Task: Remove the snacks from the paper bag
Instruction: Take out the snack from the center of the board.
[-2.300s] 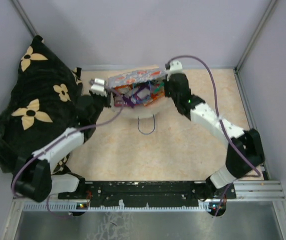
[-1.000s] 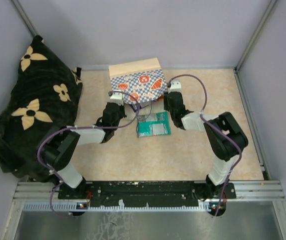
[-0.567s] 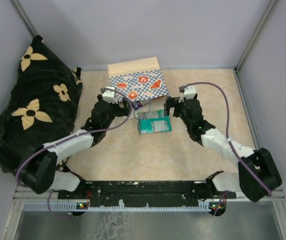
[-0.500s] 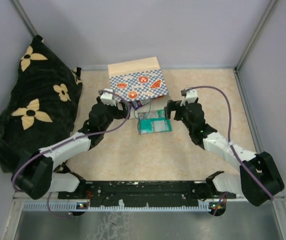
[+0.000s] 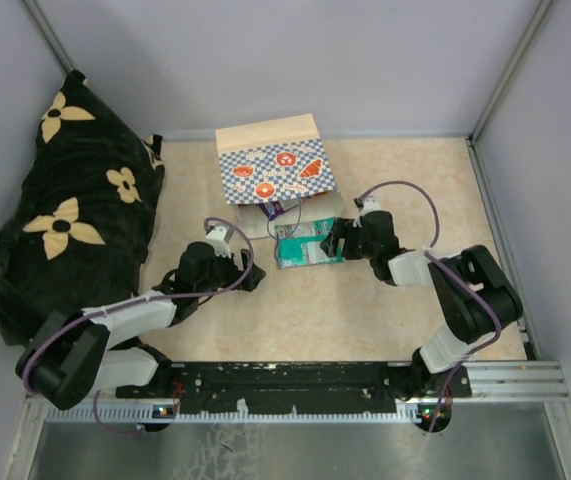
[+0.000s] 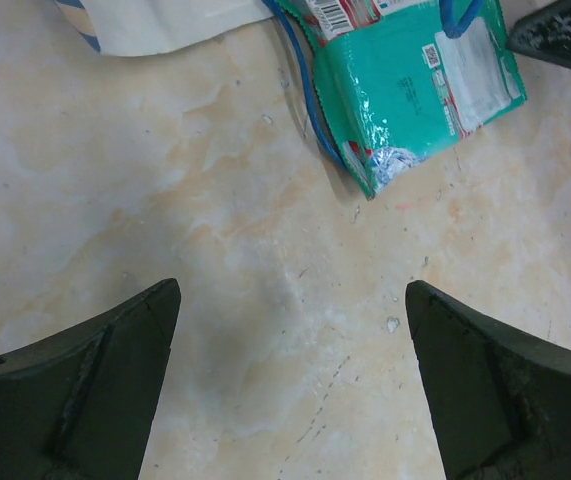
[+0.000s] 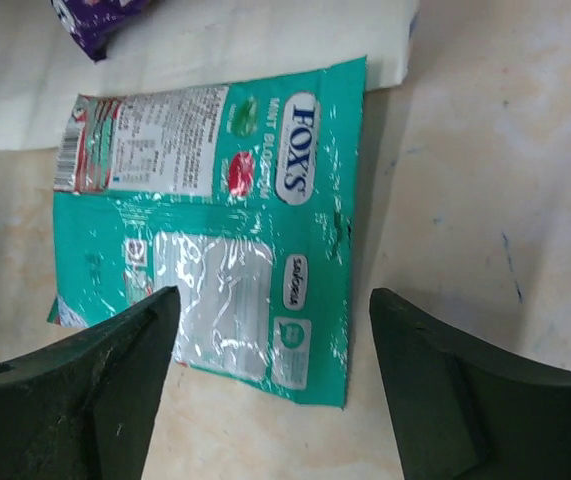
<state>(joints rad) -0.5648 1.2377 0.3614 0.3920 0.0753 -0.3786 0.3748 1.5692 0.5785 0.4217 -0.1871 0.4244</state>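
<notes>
Pose: left white-and-black arm (image 5: pixel 125 315) stretched low, reaching forward and right from its base, forearm nearly flat. left end effector (image 5: pixel 249 279) points toward the centre, dark fingers (image 6: pixel 85 380) spread as wide as they go, nothing between them. right white-and-black arm (image 5: pixel 465 300) folded tight, elbow out to the right, forearm running left. right end effector (image 5: pixel 331 240) points left and down, its dark fingers (image 7: pixel 85 400) parted wide, nothing clamped.

High overhead view from the near side; two close downward wrist views; teal pouch (image 5: pixel 306 250) common to all.
</notes>
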